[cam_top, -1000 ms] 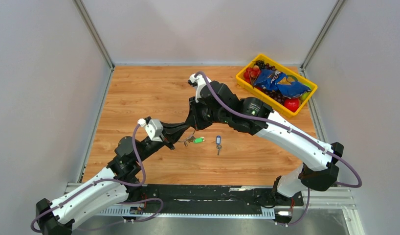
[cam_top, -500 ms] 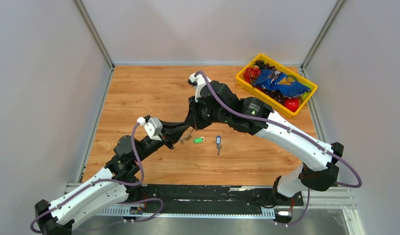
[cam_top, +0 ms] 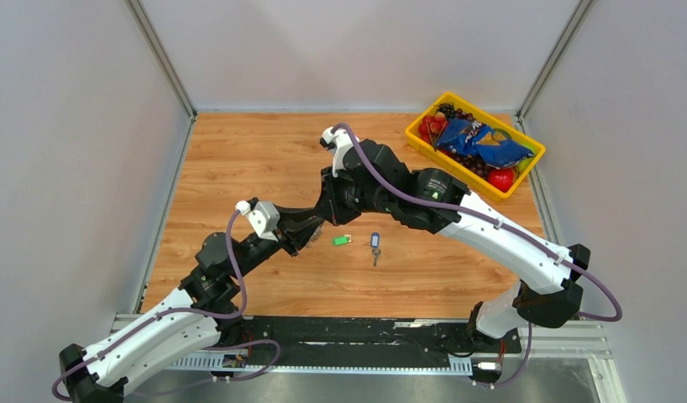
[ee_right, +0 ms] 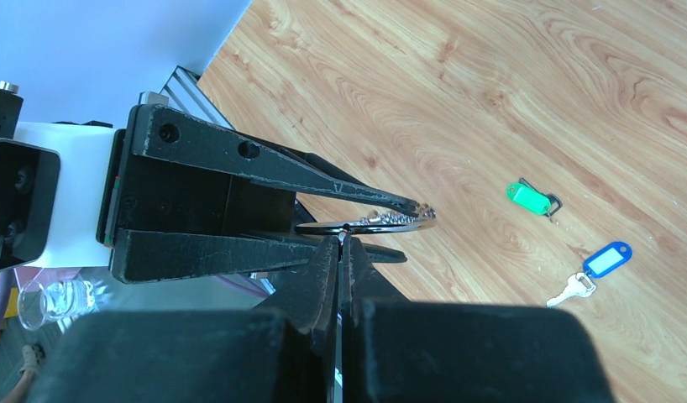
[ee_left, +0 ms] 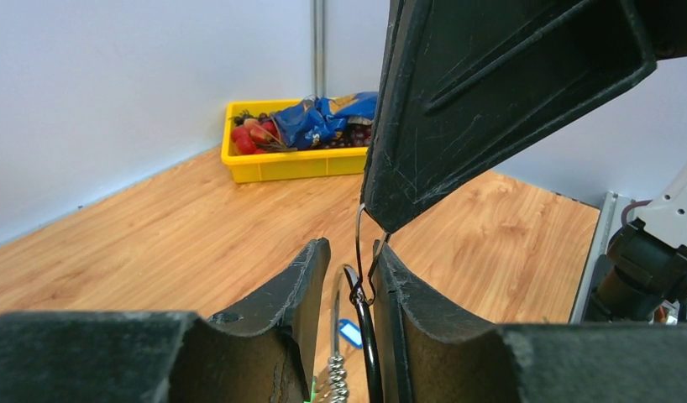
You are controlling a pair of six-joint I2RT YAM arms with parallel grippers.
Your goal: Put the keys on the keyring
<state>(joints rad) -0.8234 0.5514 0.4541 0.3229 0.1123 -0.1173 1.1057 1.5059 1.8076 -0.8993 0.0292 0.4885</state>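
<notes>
The keyring (ee_left: 363,315), a silvery and black loop, hangs between my two grippers above the wooden table (cam_top: 239,159). My right gripper (ee_right: 341,239) is shut on a thin wire of the keyring (ee_right: 374,222). My left gripper (ee_left: 350,248) is open, its fingers (ee_left: 311,269) standing on either side of the ring. In the top view the left gripper (cam_top: 311,227) and right gripper (cam_top: 327,218) meet at mid-table. The green-tagged key (cam_top: 342,240) and blue-tagged key (cam_top: 374,243) lie loose on the table just to their right, also seen as the green key (ee_right: 529,199) and blue key (ee_right: 605,260).
A yellow bin (cam_top: 453,165) holding fruit and a blue bag stands at the far right corner. Grey walls enclose the table on three sides. The arms' rail runs along the near edge.
My left gripper's jaws have opened around the keyring. The ring has moved left and up, away from the green-tagged key, which now lies alone. The right gripper stays shut.
</notes>
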